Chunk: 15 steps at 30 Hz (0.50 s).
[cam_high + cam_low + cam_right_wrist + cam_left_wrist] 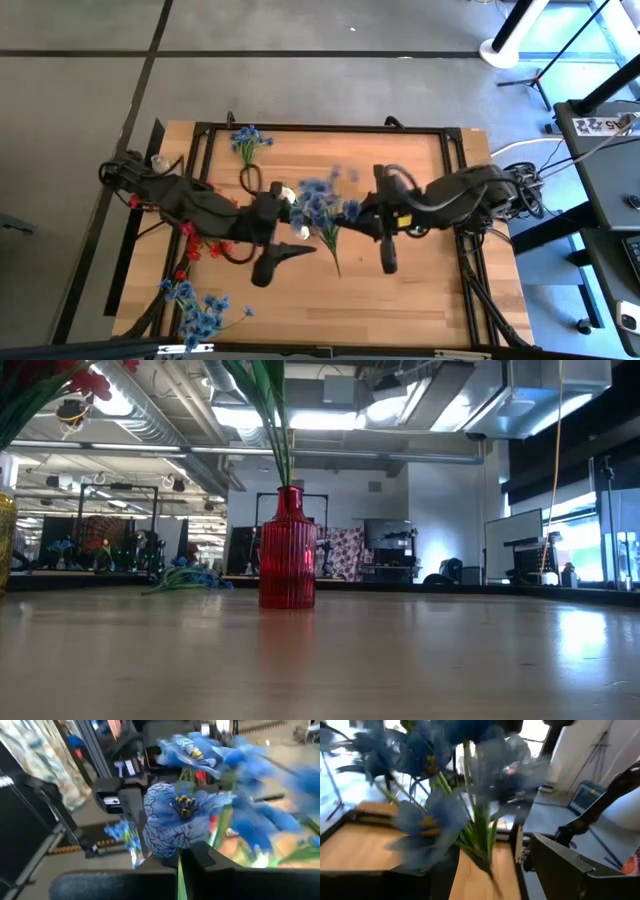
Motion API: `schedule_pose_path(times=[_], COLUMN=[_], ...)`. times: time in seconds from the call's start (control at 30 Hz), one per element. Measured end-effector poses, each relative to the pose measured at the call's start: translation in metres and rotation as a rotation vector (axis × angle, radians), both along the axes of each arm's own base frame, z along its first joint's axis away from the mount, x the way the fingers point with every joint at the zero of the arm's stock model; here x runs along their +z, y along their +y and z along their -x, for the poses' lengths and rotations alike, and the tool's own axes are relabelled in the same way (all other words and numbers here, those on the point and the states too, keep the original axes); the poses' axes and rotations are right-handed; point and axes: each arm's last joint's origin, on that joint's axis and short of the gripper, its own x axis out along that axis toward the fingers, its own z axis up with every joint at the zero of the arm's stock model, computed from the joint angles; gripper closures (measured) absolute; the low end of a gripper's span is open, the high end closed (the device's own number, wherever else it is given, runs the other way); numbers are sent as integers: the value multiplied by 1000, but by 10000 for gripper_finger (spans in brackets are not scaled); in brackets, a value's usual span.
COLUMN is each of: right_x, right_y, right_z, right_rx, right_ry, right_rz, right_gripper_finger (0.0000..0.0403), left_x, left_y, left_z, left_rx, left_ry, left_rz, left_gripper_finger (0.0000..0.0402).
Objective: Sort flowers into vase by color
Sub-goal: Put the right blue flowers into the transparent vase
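Fingers were too small to read in the high view. The left gripper and the right gripper met from either side at a bunch of blue artificial flowers in the middle of the wooden table. One loose blue sprig lay toward the upper edge and more loose blue sprigs lay at the lower left. Red blooms showed under the left arm. By my reading the sort was partly done, with the loose blue stems left to place.

In the low view, a red ribbed glass vase stood at centre holding green stems whose blooms ran out of the top of the frame. I could not tell whether they belonged to the blue bunch. A yellowish vase sat at the left edge, under red flowers in the upper left.

In the left wrist view, the left gripper's dark fingers stood wide apart. The blurred blue bunch rose between them, and nothing was clamped.

In the right wrist view, the right gripper's fingers were closed at bottom centre. They appeared to pinch a thin green stem of the blue bunch, whose large bloom sat just above them.
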Motion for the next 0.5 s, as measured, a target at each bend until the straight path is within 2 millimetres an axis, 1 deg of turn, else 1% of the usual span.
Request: schedule_pose_path(times=[0.1,0.3,0.4,0.5], right_x=[-7,-14,-20,-26], right_y=[2,2,3,6], right_z=[-4,-5,-7,-10], right_rx=[3,1,7,38], right_ry=[39,98,145,179], right_rz=[9,38,63,95], right_gripper_finger=[401,401,401,401], left_x=[-9,-30,-34,-33], left_y=[4,9,11,11], left_z=[-6,-17,-20,-22], left_rx=[39,86,83,22], left_ry=[57,197,228,232], left_rz=[32,66,89,137], left_gripper_finger=[166,166,166,166])
